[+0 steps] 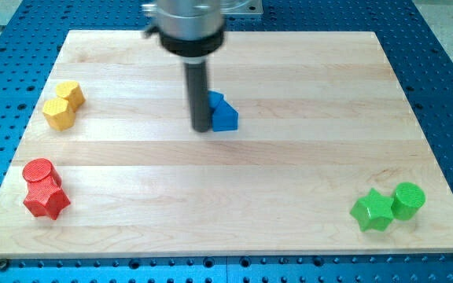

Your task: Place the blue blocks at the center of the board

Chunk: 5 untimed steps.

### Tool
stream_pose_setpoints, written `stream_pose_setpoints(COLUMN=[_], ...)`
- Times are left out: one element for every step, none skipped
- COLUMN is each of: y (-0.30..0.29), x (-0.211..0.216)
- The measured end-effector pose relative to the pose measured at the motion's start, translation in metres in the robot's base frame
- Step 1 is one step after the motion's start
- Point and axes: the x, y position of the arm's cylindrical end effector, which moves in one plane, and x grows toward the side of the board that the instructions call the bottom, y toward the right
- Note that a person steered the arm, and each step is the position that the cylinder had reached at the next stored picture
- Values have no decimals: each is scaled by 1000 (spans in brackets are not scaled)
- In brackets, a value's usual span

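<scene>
A blue block (224, 115), wedge-like in shape, sits on the wooden board (226, 181) a little above the board's middle. A second blue block (213, 98) peeks out just above it, mostly hidden behind the rod. My tip (201, 128) rests on the board right against the left side of the blue block. The rod rises to the arm's silver head at the view's top.
Two yellow blocks (63, 105) lie near the left edge, upper part. A red cylinder (38, 172) and a red star-like block (47, 200) lie at the lower left. A green star (372, 211) and a green cylinder (408, 199) lie at the lower right.
</scene>
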Motion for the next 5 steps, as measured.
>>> stream_pose_setpoints(y=[-60, -83, -82, -45, -4], x=[16, -19, -91, -58, -17])
